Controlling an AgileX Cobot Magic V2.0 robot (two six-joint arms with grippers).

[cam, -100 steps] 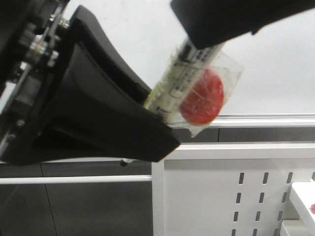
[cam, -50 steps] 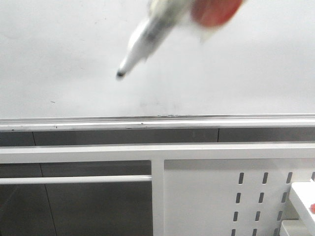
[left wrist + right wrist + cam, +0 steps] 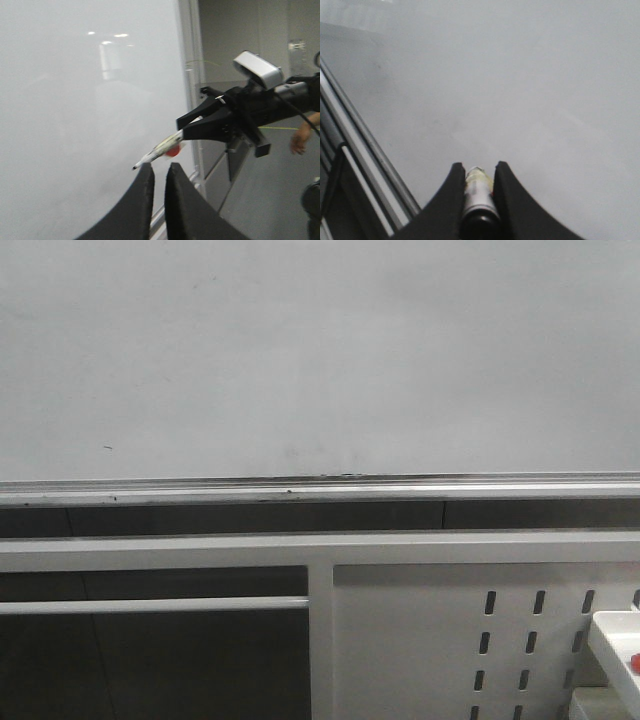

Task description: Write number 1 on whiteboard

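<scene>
Even, soft indoor lighting, whiteboard (image 3: 320, 350) flat pale grey without hard shadows, ceiling-light reflections and hazy glare on whiteboard in left wrist view, slight softness throughout, near fingers (image 3: 451, 200) blurred in right wrist view

Both grippers are matte black plastic with long tapered fingers (image 3: 145, 200) that curve to blunt rounded tips, and the right gripper (image 3: 187, 131) has a chunky angular black body with a silver-white camera (image 3: 258, 69) bolted on top and a black cable trailing off it.
</scene>
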